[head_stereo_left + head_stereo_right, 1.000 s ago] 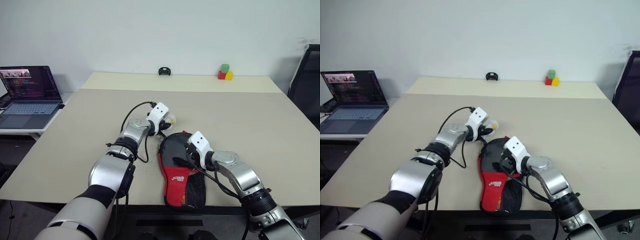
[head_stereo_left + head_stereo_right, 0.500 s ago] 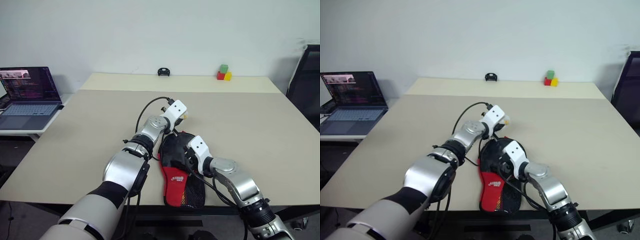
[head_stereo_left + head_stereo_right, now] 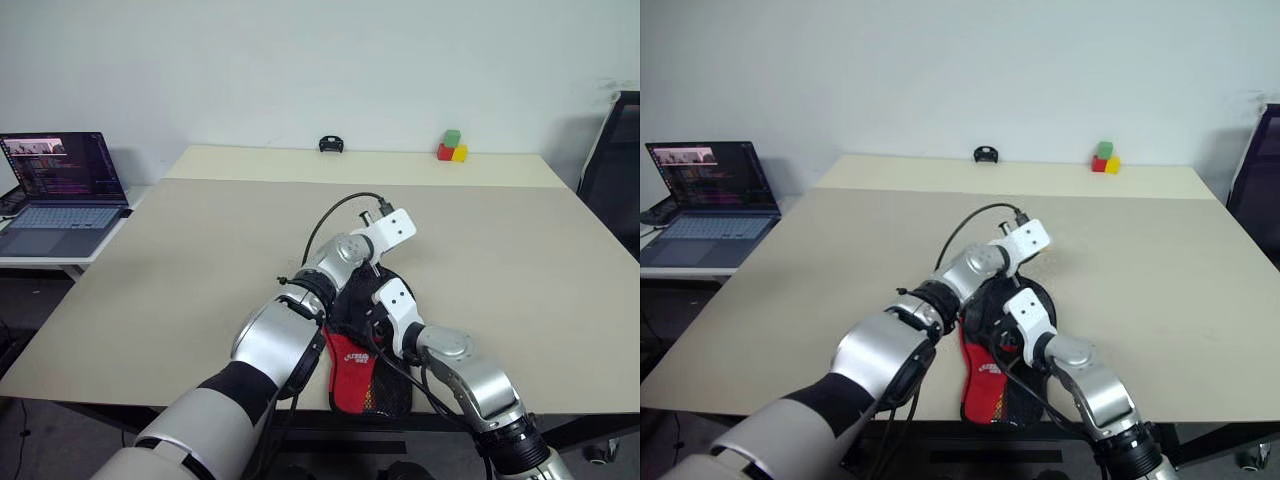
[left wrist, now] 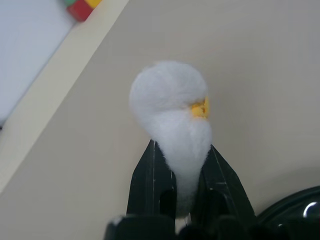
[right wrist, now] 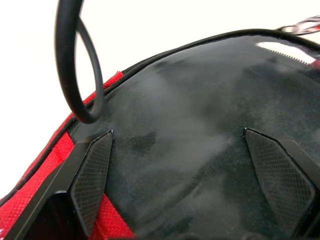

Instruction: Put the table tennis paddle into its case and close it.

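Swinging across from the case's left edge to above its rounded top, the left gripper (image 4: 177,175) is carrying a white fluffy pull (image 4: 172,117) with a small yellow spot, pinched tight between its fingers; the right arm is barely shifting.

Its case (image 3: 365,345) is lying at the table's (image 3: 520,250) near edge, red lower panel toward the robot, black rounded end away. The table tennis paddle itself is not distinguishable; the right wrist view is showing black fabric or rubber with a zip line at one edge, and which it is cannot be told.

Judgement: the step in hand is looking like drawing the zip around the case's top by the pull. Doing it well is calling for the pull to follow the curve of the seam low and steady, while the other side is pinning the case flat so it is not dragging.

Left arm is reaching forward and rightward over the case, wrist rolled. Right gripper (image 5: 185,175) is sitting low over the case's black face, fingers spread wide, gripping nothing; whether they are pressing on the fabric is unclear.
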{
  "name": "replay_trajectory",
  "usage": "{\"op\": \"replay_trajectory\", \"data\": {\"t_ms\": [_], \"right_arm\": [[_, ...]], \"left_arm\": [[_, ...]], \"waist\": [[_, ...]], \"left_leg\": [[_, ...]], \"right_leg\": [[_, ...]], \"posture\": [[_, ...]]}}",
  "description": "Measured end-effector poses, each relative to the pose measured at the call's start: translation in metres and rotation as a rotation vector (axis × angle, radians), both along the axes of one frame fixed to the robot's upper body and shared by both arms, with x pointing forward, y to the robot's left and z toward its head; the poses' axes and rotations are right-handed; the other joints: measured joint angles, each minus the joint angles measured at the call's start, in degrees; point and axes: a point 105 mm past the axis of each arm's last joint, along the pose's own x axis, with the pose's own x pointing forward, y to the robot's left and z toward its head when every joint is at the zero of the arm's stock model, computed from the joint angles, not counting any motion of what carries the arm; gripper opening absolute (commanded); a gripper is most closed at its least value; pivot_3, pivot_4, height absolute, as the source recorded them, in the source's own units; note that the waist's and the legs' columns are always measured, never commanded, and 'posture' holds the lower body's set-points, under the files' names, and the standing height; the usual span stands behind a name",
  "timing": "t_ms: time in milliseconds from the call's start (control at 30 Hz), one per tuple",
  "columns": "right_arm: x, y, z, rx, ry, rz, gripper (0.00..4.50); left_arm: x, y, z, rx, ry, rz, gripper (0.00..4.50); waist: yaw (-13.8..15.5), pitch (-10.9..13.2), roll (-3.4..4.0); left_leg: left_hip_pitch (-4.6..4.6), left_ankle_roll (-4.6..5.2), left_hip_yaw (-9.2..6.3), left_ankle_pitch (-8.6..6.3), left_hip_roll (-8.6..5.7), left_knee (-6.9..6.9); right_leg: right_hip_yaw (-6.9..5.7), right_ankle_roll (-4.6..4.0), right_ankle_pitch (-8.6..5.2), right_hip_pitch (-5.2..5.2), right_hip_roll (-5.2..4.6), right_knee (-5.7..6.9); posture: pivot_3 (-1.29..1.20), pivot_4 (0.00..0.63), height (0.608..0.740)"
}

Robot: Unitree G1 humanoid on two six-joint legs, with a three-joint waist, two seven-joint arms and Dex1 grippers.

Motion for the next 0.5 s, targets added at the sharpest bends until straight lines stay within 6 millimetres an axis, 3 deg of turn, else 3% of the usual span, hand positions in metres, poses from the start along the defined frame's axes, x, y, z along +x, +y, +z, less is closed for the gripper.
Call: {"op": "replay_trajectory", "data": {"t_ms": [233, 367, 500], "right_arm": [[-0.002, 0.002, 0.000, 0.004, 0.008, -0.006, 4.50], [-0.004, 0.003, -0.001, 0.004, 0.010, -0.005, 4.50], [-0.005, 0.005, -0.003, 0.001, 0.015, 0.001, 4.50]], "left_arm": [[-0.012, -0.015, -0.014, 0.068, 0.010, -0.079, 0.05], [-0.019, -0.010, -0.036, 0.093, 0.075, -0.098, 1.42], [-0.016, 0.000, -0.039, 0.103, 0.089, -0.089, 2.91]], "waist": [[-0.1, -0.1, 0.14], [-0.2, -0.2, 0.27], [-0.2, -0.5, 0.30]], "left_leg": [[0.01, 0.00, 0.01, 0.00, 0.01, -0.04], [0.03, 0.00, 0.01, 0.00, 0.01, -0.05], [0.04, 0.00, 0.01, -0.01, 0.02, -0.05]], "right_leg": [[0.00, 0.02, -0.02, 0.00, 0.00, -0.03], [0.01, 0.03, -0.02, 0.00, 0.01, -0.02], [0.01, 0.05, -0.04, 0.02, 0.01, -0.04]], "posture": [[0.00, 0.150, 0.740], [0.00, 0.150, 0.740], [0.00, 0.150, 0.740]]}}
